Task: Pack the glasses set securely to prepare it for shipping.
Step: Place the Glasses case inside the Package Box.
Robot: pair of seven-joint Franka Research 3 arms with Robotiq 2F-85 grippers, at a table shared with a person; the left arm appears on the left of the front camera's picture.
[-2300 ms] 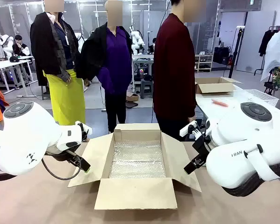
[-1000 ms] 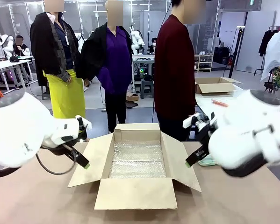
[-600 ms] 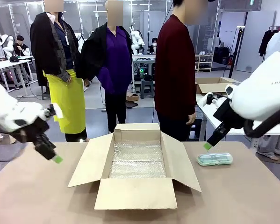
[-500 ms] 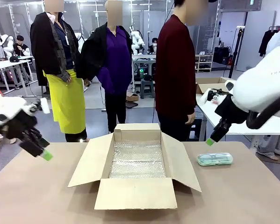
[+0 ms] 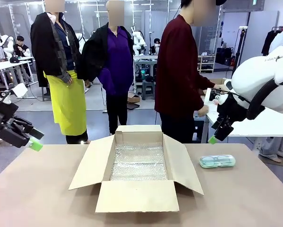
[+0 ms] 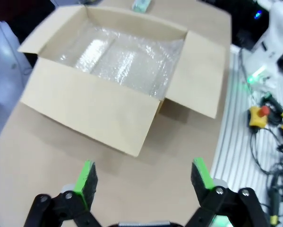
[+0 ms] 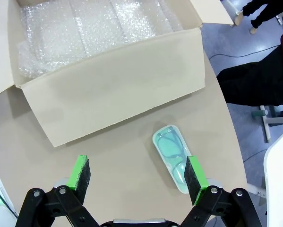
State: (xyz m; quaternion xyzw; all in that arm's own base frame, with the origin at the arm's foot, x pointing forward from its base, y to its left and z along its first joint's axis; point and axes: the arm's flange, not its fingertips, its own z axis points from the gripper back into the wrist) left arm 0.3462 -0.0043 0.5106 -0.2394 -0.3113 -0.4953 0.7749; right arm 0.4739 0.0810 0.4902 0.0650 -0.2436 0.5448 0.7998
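1. Left gripper [image 6: 143, 177] jaws: released wide, green pads [image 6: 87, 182] far apart, nothing between them.
2. Right gripper [image 7: 137, 172] jaws: likewise released wide and empty.
3. Left gripper position: raised off the table [image 5: 47, 198] at its left edge, well apart from the box [image 5: 136, 196].
4. Right gripper position: raised above the table's right side, over the mint case [image 7: 175, 158], clear of it.
5. Mint case: flat on the table, near the box's right flap but apart from it. Glasses visible through the lid.
6. Box: mid-table, all four flaps folded outward, bubble wrap [image 5: 139, 163] lining the floor, no case inside.
7. Person [image 5: 179, 80]: standing at the far side behind the box, one hand [image 5: 203, 110] near the right arm.
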